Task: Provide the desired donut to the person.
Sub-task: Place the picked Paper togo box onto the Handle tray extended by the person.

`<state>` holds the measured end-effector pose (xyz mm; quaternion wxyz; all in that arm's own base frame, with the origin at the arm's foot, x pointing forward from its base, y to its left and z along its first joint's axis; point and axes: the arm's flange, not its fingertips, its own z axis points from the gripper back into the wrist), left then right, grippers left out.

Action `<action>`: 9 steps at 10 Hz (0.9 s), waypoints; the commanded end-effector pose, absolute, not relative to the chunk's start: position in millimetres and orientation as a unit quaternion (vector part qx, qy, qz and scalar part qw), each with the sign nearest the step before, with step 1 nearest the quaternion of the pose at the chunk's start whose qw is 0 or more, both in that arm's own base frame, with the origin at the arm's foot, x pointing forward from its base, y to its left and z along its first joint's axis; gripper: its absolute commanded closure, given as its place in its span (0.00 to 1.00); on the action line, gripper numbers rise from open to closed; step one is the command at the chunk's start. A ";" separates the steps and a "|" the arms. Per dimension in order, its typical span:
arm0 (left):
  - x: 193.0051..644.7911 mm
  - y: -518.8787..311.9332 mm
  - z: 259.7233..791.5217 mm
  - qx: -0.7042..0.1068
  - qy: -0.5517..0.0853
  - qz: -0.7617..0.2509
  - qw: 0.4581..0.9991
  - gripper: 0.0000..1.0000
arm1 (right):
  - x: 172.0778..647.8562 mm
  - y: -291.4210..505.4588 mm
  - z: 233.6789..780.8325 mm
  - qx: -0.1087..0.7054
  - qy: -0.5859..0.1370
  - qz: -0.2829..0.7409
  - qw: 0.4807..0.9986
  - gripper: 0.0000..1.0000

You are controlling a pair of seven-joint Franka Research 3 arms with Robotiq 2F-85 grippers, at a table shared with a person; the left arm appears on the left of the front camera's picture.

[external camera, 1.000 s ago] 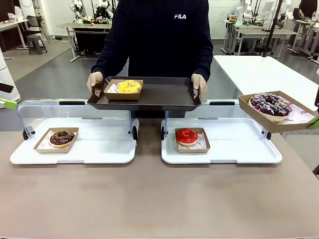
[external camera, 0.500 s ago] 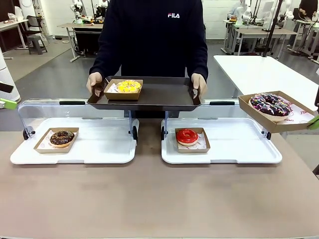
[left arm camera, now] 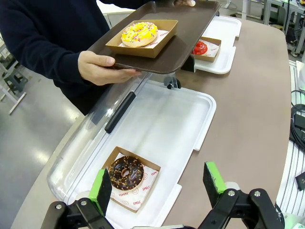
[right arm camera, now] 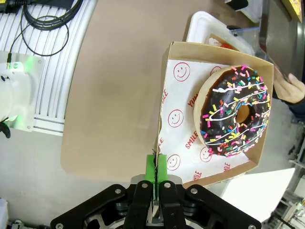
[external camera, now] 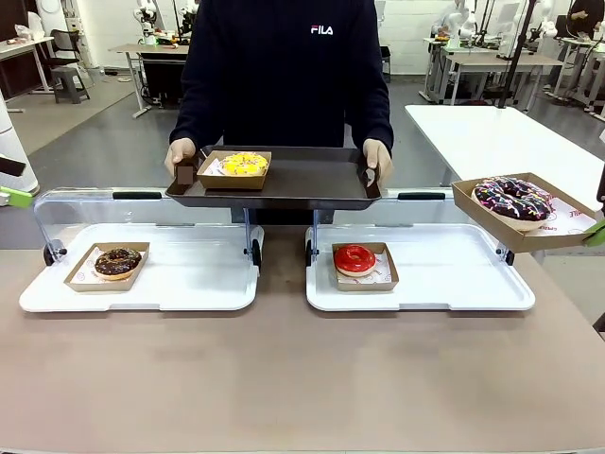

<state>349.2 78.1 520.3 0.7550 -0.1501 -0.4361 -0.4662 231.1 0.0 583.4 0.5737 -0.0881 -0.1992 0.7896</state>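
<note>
While the left gripper (left arm camera: pixel 159 183) gapes empty, the right gripper (right arm camera: pixel 156 172) pinches the sprinkled donut's box (right arm camera: pixel 181 119), seemingly level.

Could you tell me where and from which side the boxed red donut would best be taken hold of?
Probably by a low side wall of the red donut's box, pinched thin between the pincer's pads, coming from above and the robot's side. The wall stands clear of the donut, and the raised clear cover blocks the far side.
</note>
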 end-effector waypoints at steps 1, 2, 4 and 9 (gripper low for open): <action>348.2 77.3 519.2 -0.154 -0.441 -0.465 0.752 0.00 | 231.1 0.0 583.4 -0.088 -0.199 0.790 0.574 0.98; 348.2 77.3 519.2 -0.154 -0.441 -0.465 0.752 0.00 | 238.4 17.5 601.2 -0.085 -0.198 0.791 0.573 0.98; 348.2 77.3 519.2 -0.154 -0.441 -0.465 0.752 0.00 | 284.0 72.0 656.6 -0.064 -0.184 0.788 0.584 0.98; 348.2 77.3 519.2 -0.154 -0.441 -0.465 0.752 0.00 | 446.9 225.7 708.3 -0.095 -0.145 0.712 0.680 0.98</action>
